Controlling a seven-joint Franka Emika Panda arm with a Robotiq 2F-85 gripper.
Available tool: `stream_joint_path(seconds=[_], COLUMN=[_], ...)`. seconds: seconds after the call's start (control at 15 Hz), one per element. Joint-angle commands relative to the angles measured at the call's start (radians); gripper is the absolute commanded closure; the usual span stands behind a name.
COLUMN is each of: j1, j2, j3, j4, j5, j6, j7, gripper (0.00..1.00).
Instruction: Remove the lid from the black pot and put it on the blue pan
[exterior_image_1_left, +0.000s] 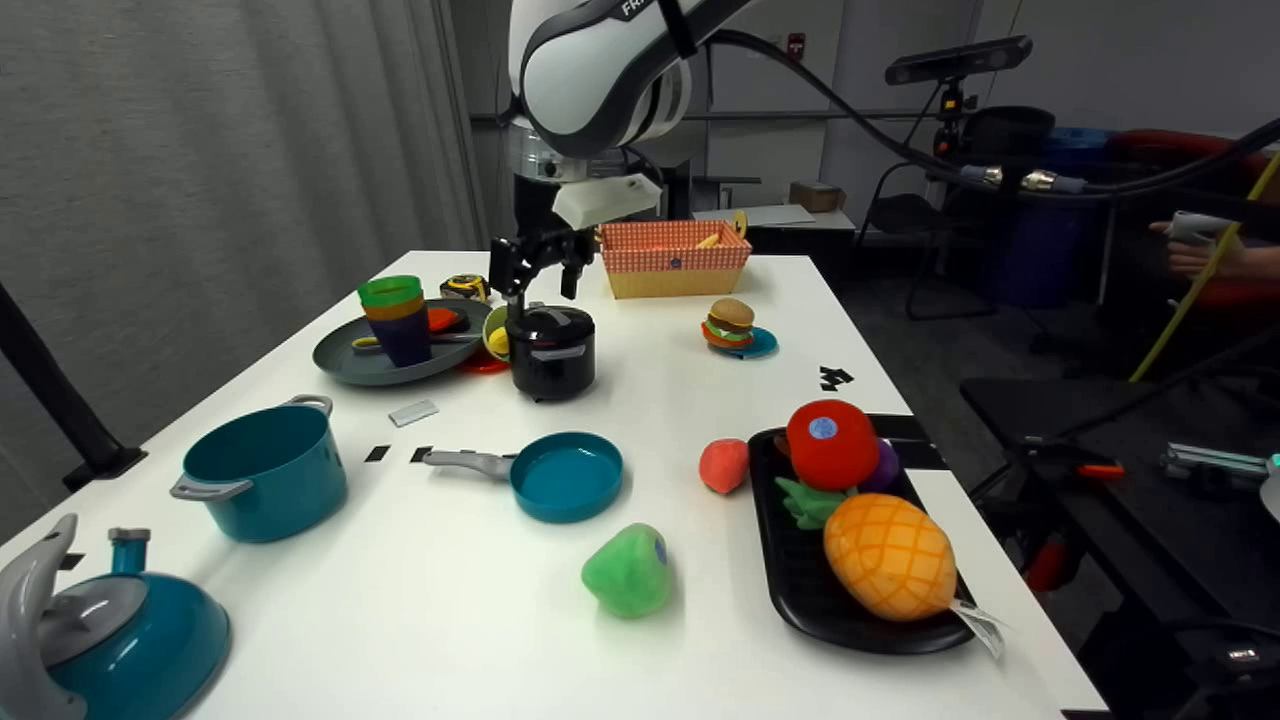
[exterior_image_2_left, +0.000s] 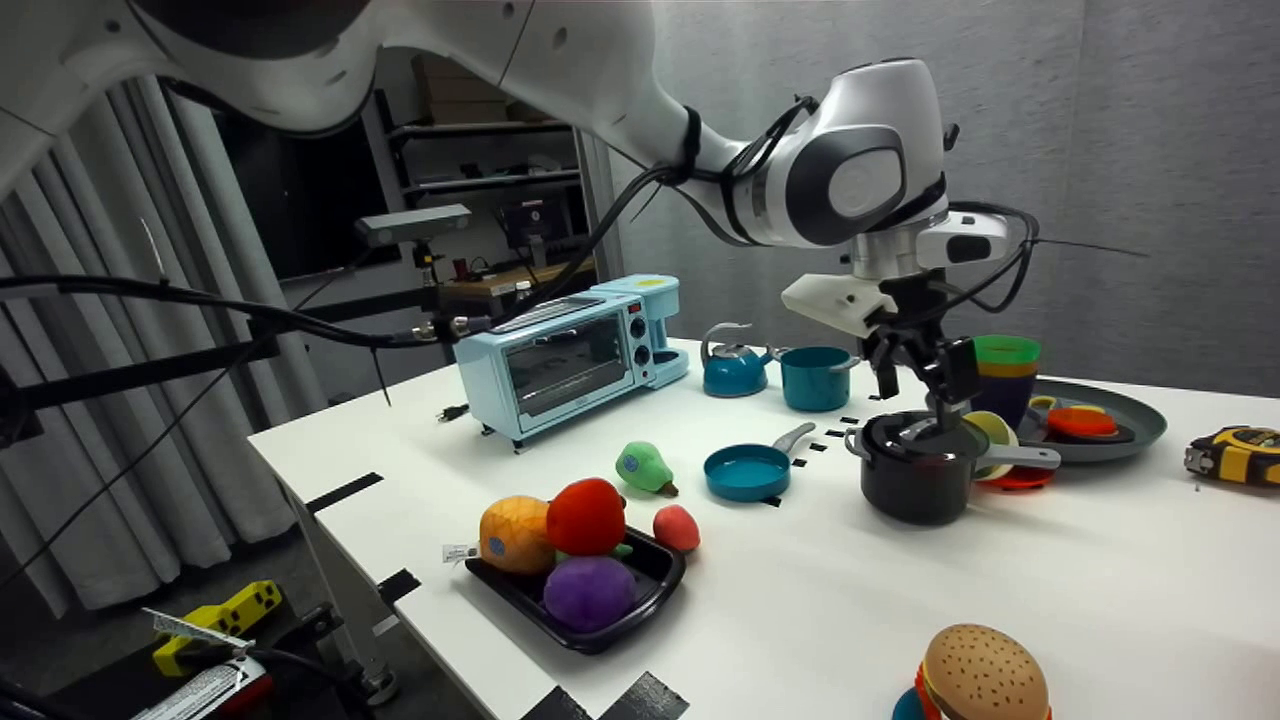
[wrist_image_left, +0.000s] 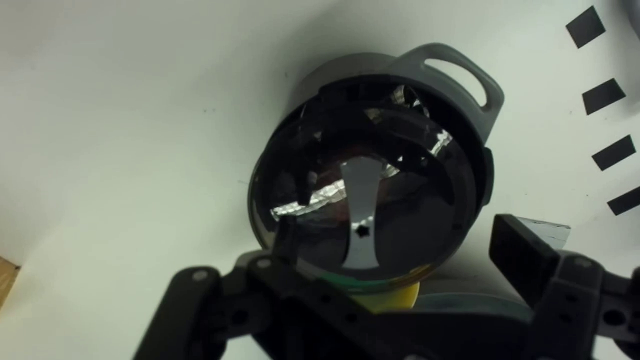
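Note:
The black pot stands upright on the white table, also visible in an exterior view and the wrist view. The lid, glossy with a grey strap handle, lies over the pot's top; in the wrist view it looks off-centre from the rim. It also shows in both exterior views. My gripper is open just above the lid, its fingers apart either side of the handle; contact is unclear. It shows in both exterior views. The blue pan lies flat and empty.
A grey plate with stacked cups and a yellow-green cup stand close beside the pot. A teal pot, kettle, green plush pear and black tray of plush fruit surround the pan.

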Motion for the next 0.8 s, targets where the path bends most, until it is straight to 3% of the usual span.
stream_joint_path(seconds=[0.0,0.33,0.4,0.73], j1=[-0.010,-0.011,-0.012,-0.013], j2=[0.031,0.041,0.044,0.050], j3=[0.004,0.002,0.002,0.002], j4=[0.049,0.052,0.055,0.060], j5=[0.008,0.006,0.006,0.005], j6=[-0.017,-0.016,-0.016,-0.016], j7=[0.002,0.002,0.002,0.000], gripper=[0.01,0.00,0.18,0.58])
